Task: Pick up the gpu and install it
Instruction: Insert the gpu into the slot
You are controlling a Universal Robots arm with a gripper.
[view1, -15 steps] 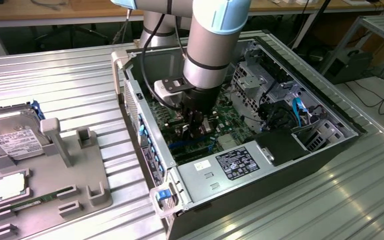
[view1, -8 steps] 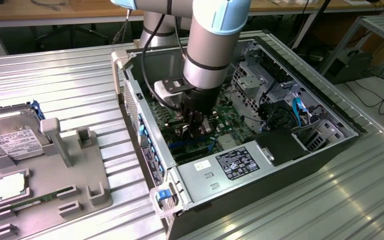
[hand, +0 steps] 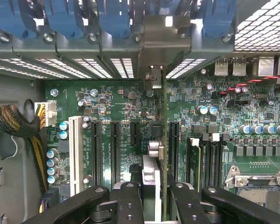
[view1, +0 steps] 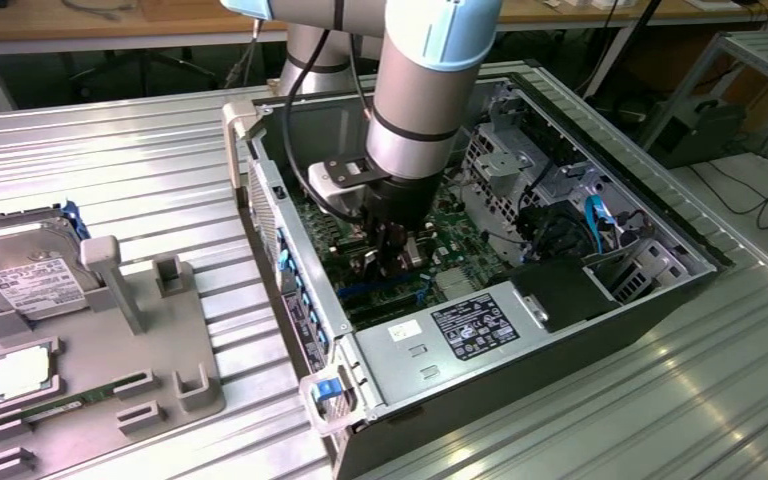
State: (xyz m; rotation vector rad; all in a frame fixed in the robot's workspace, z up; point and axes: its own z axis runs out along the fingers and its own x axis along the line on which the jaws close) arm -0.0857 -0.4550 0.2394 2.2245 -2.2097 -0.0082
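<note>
One slight tilt of the gpu (hand: 164,130) clenched in our gripper (hand: 154,186) could, we judge, jam its edge against the motherboard (hand: 121,102).

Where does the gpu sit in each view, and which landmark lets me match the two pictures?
Exterior view: the gpu is mostly hidden beneath the gripper, inside the open computer case, over the motherboard.
Wrist view: the gpu stands edge-on in the gripper, reaching toward the rear slot wall.
Shared landmark: the blue slot latches.
</note>
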